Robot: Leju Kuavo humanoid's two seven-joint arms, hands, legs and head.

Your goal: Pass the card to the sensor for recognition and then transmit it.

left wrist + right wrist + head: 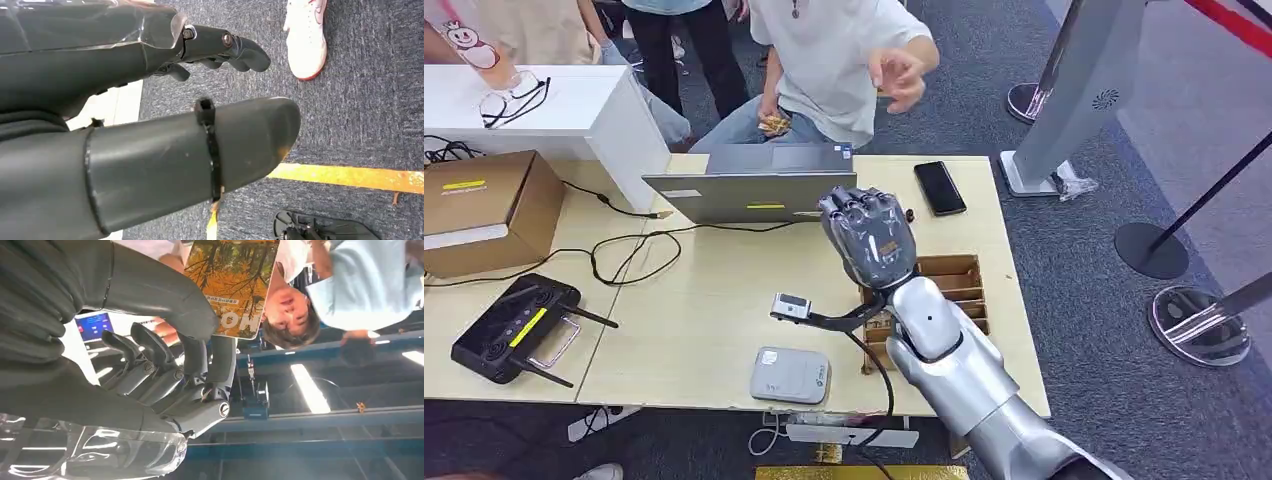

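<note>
While the right robot hand (871,235) is raised above the worktop (694,310), it pinches a card (232,282) printed with autumn trees between its thumb and fingers (150,347), as the right wrist view shows. That card is held up in the air toward a seated person in a white shirt (829,50), whose own hand (899,75) reaches forward. On the worktop near the robot lies the flat grey sensor (790,375), with a wooden card tray (954,285) beside the arm, a laptop (754,190) and a phone (940,187) farther back. The left robot hand (150,115) hangs over grey carpet, holding nothing, fingers loosely curled but apart. The handover seems to be the step under way; doing it well probably means keeping the pinch steady and the card level until the person clearly grips it, then easing the fingers apart.
</note>
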